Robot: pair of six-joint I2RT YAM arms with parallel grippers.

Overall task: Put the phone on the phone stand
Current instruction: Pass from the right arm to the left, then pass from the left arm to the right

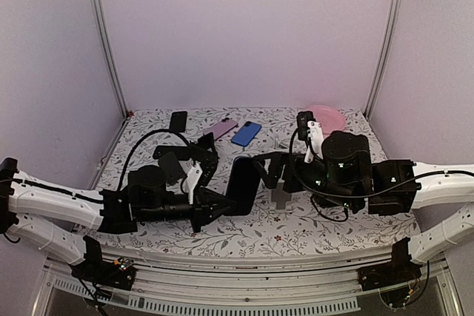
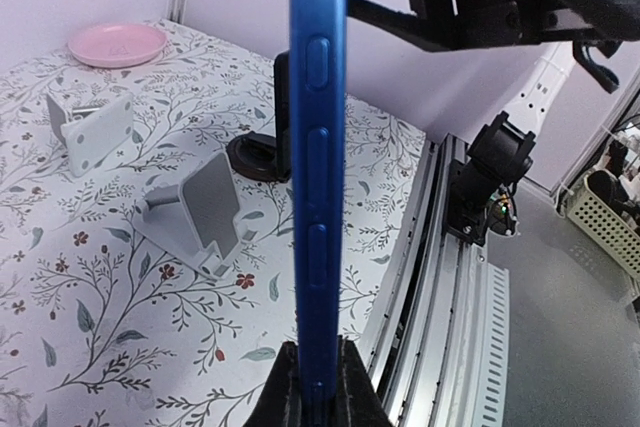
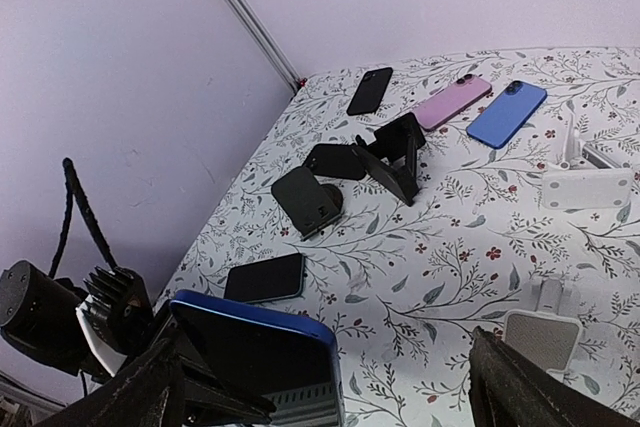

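Note:
My left gripper (image 1: 209, 209) (image 2: 318, 392) is shut on the lower end of a blue phone (image 1: 243, 186) (image 2: 318, 147) and holds it upright, edge-on, above the table. The phone also shows in the right wrist view (image 3: 262, 355), dark screen facing that camera. My right gripper (image 1: 268, 172) (image 3: 330, 397) is open, with the phone's top between its wide-spread fingers, nearer the left one. A grey phone stand (image 1: 281, 197) (image 2: 198, 209) (image 3: 541, 335) stands empty on the table just right of the phone.
A white stand (image 2: 90, 132) (image 3: 585, 185), black stands (image 3: 310, 199) (image 3: 395, 152), a pink plate (image 1: 326, 118) (image 2: 117, 44). Spare phones lie flat: black (image 3: 265, 277), black (image 3: 370, 90), pink (image 3: 452, 102), blue (image 3: 507, 114). The table's near rail (image 2: 440, 277) is close.

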